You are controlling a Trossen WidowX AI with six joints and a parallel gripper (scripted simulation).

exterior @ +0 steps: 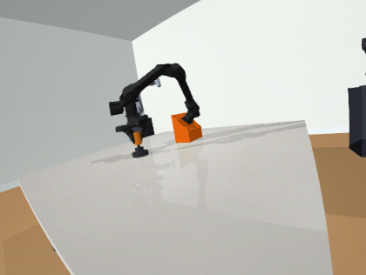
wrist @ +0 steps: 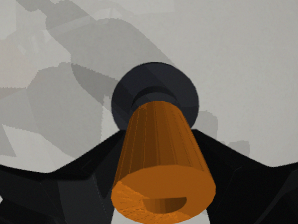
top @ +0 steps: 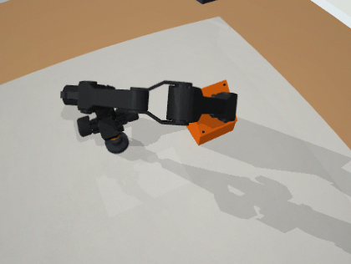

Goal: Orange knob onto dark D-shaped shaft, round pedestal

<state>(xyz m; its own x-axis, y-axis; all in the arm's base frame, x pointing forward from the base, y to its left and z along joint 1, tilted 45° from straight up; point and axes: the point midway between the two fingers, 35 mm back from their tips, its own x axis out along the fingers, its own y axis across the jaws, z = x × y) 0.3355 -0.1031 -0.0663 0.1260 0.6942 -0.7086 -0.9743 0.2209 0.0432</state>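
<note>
The orange knob (top: 115, 138) (exterior: 138, 139) (wrist: 157, 135) is a ribbed, tapered cylinder. Its wide end faces the wrist camera and shows a D-shaped recess. My gripper (exterior: 137, 133) (wrist: 157, 136) is shut on the knob, with a dark finger on each side. The dark round pedestal (top: 117, 145) (exterior: 140, 153) (wrist: 121, 102) stands on the table under the knob. The knob's far end overlaps the pedestal's raised middle in the wrist view. In the exterior view a short dark part shows between knob and pedestal disc. The shaft's flat side is hidden, and I cannot tell whether the shaft is in the hole.
The orange wedge-shaped block (top: 217, 131) (exterior: 181, 132) stands on the pale table (top: 167, 217) (exterior: 218, 187) under the arm's base, beyond the pedestal. The arm arches over from the block. Its shadows fall across the table. A dark stand (exterior: 357, 119) is off the table at the far right.
</note>
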